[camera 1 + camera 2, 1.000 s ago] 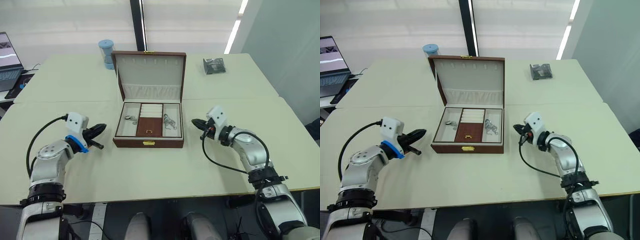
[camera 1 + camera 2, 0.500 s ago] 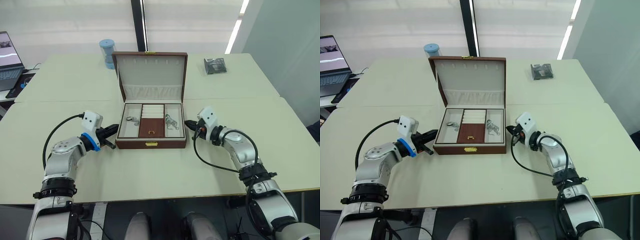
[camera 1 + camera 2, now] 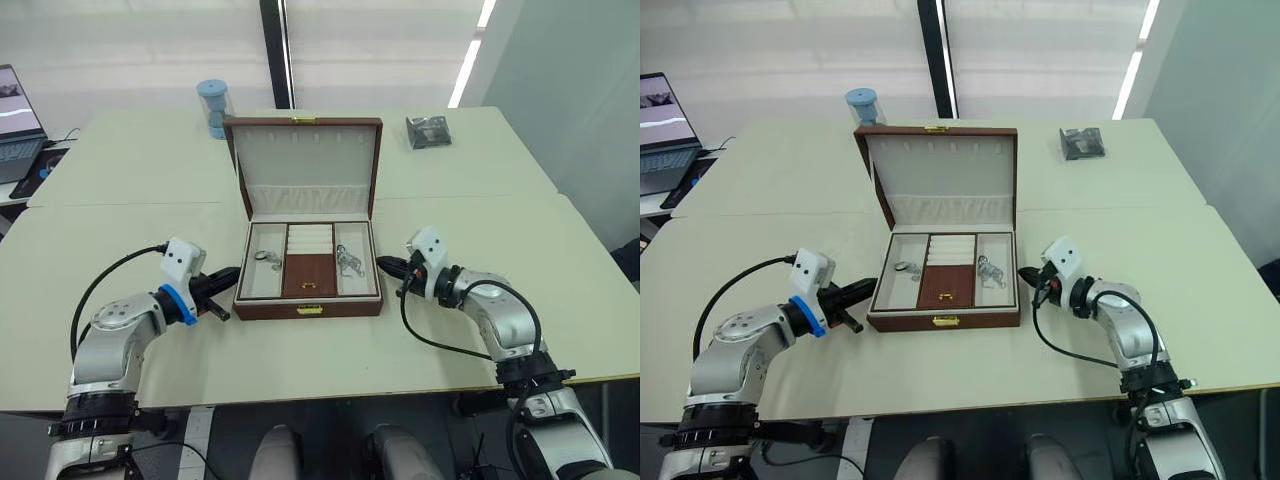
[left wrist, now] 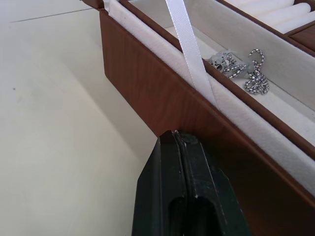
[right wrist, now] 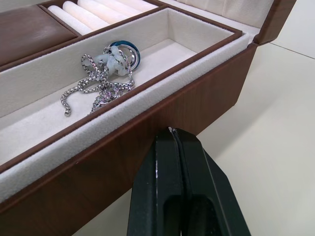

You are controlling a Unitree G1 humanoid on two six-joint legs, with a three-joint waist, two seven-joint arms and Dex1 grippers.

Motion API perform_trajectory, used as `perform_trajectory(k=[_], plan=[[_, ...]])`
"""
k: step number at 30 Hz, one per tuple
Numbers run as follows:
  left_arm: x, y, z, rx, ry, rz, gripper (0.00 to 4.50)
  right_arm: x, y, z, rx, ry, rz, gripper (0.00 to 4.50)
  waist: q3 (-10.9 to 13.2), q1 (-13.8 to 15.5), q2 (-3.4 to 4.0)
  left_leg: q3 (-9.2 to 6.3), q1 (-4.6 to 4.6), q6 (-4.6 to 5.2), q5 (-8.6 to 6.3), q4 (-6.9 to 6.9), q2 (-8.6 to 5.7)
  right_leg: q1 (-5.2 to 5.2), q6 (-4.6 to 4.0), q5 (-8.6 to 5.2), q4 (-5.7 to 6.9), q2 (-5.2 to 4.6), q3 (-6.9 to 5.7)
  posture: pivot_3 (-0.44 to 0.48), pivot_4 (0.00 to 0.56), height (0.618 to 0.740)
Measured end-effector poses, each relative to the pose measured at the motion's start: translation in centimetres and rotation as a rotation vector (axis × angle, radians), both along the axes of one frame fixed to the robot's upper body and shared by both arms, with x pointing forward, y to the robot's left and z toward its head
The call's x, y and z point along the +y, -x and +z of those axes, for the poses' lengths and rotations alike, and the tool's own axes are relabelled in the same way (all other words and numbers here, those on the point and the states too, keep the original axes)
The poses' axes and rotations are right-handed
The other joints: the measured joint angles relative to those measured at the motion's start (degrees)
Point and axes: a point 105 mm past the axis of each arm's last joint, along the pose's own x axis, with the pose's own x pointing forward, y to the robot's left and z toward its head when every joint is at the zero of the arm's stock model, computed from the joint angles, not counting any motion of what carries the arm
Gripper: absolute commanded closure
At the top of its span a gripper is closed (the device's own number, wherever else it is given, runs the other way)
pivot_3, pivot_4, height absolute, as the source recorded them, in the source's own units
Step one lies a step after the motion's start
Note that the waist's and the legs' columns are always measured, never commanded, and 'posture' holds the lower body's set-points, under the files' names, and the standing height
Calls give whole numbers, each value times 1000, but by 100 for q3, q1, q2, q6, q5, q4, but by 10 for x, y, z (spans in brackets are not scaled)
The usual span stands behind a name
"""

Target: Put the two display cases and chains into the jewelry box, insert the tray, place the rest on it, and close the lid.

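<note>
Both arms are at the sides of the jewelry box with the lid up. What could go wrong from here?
The left end effector and right end effector, both shut, press on the sides of the jewelry box; uneven pushing could skew it. The white ribbon may snag the left one. A jolt could drop the lid.

A second ago both arms were held well out from the jewelry box (image 3: 308, 300), one to each side. Since then they have swung in. The left pincer (image 3: 225, 279) now has its closed fingertips pressed against the box's left side wall about midway along it, and the right pincer (image 3: 388, 266), also closed, touches the right side wall. Half a second ago they had already reached the box. The box itself has moved between them: it now sits nearer the front edge of the worktop (image 3: 300, 350) and a little to the right, with the lid (image 3: 303, 165) standing open and turned slightly with it.
</note>
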Motion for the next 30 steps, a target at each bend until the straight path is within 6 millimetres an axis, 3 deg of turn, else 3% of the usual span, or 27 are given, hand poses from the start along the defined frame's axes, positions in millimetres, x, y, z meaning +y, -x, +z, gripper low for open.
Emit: perform_trajectory(k=[6, 19, 26, 30], plan=[[-5, 17, -10, 46, 26, -5, 4500, -5, 11, -2, 16, 9, -8, 4462, -2, 0, 0, -4, 10, 0, 0, 1, -3, 10, 1, 0, 0, 0, -2, 0, 150, 740], [-4, 17, -10, 36, 24, -4, 4500, -6, 12, -2, 23, 8, -17, 4462, -2, 2, 0, -4, 9, 0, 0, 1, -4, 10, 1, 0, 0, 1, -4, 0, 150, 740], [1, 20, -9, -61, 21, 6, 4500, -14, 8, 0, 45, -44, -33, 4462, 0, -1, 0, -2, 5, 0, 0, 1, -3, 6, 1, 0, -1, 0, -2, 0, 150, 740], [12, 31, -1, -158, -7, 14, 4500, -24, -7, 17, 14, -74, -62, 4462, 1, -17, -1, -1, 7, 0, 0, 0, -2, 5, 0, 0, -1, 1, 0, 0, 150, 740]])
